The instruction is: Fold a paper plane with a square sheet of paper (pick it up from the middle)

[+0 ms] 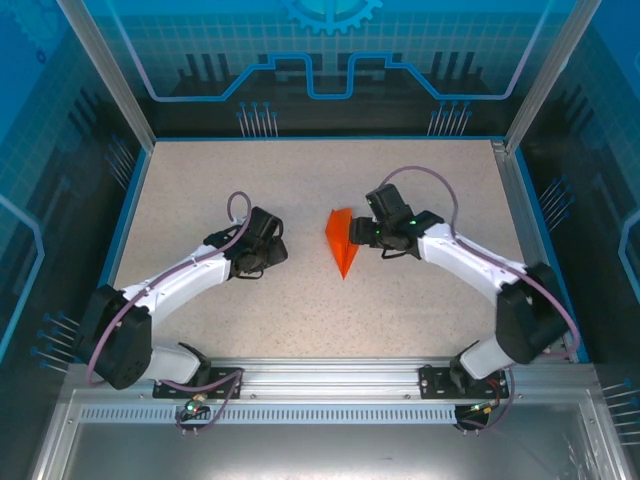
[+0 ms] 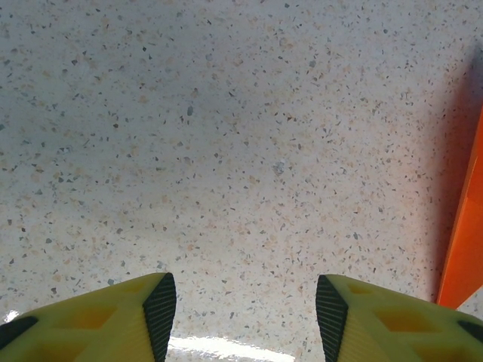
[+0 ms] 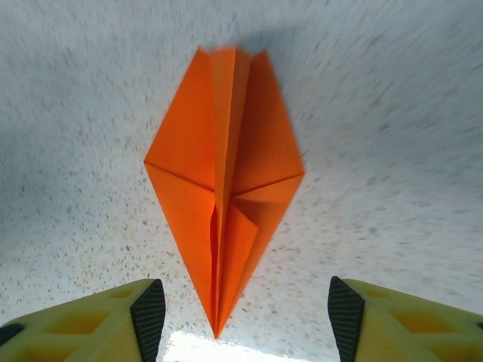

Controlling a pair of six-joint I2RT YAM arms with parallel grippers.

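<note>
Starting nearest in top view: metal rail (image 1: 330, 372) at the near edge carries L arm (image 1: 175, 283) & R arm (image 1: 470, 258), both angled inward over the speckled table (image 1: 200, 180). Mid-table, L gripper (image 1: 270, 248) & R gripper (image 1: 362, 232) face each other w/ the paper plane (image 1: 341, 242) lying between them. It's just beside the R gripper and apart from the L one. Sharp tip points toward the near edge, blunt end away.

Grippers: L wrist view shows its yellow fingers (image 2: 113, 317) spread fairly wide, bare table between, nothing held. R wrist view is the same: jaws apart, one finger either side of the plane's tip w/o touching it. Plane lies flat on the table, not gripped.

Progress (my read): folding looks basically done. Paper is already a narrow dart w/ sharp tip, centre crease & layered flaps. Neither gripper holds it, so prob. what's left is the R gripper moving in over the plane to grip it by the middle. Can't tell how tight the creases are.

Views: top view gives the layout, i.e. which gripper is near what, but the plane there is a small orange sliver, no fold detail. R wrist view gives the folds: centre ridge, two diagonal creases at the widest part, notched far end. L wrist view has the plane's orange edge at its right side w/ a shadow beside it, so the L gripper sits off to one side of it.
</note>
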